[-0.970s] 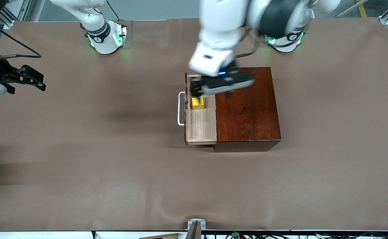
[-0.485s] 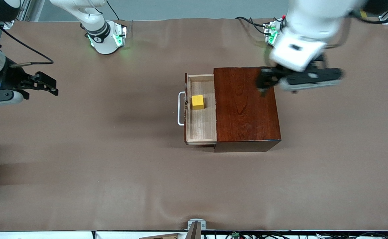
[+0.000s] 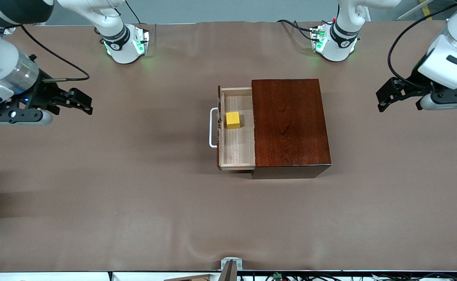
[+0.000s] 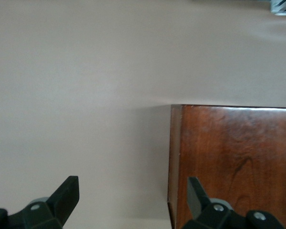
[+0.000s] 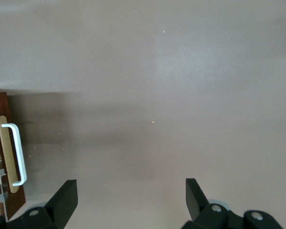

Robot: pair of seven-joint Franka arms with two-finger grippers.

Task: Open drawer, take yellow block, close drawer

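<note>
Right pincer (image 3: 81, 102): over the table (image 3: 134, 195) at the right arm's end, fingers wide, empty.
Drawer (image 3: 236, 152): pulled out, white handle (image 3: 212, 128) facing the right arm's end.
Yellow block (image 3: 232, 120): inside the drawer.
Left pincer (image 3: 388, 95): over the table's left-arm end, wide, empty.

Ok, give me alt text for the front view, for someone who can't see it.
A dark wooden box sits mid-table with its drawer pulled open toward the right arm's end, a yellow block lying inside near the white handle. Both grippers are open and empty over bare table: the left gripper at its own end, the right gripper at its end.
</note>
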